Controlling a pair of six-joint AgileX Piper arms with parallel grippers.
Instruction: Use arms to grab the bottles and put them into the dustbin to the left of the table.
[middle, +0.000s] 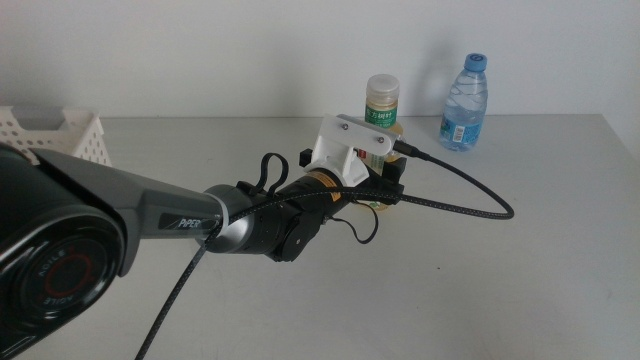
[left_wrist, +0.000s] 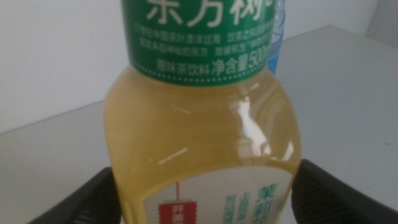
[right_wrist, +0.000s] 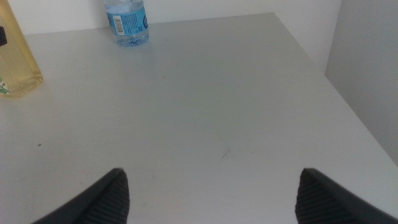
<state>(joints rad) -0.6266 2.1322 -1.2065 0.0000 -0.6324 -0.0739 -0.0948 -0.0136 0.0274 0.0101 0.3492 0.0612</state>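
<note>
White wall backs the pale table (middle: 520, 260); the left gripper (left_wrist: 205, 186) brackets the upright tea bottle (left_wrist: 205, 137) mid-table, jaws spread either side, apparently touching, placed to squeeze its body. The right gripper (right_wrist: 211, 193) waits open over bare tabletop; the water bottle (middle: 465, 100) stands far right, the basket (middle: 60, 135) far left.

tea bottle (left_wrist: 202, 134): glossy clear plastic (paper-like label) | table (right_wrist: 205, 118): matt, smooth
</note>
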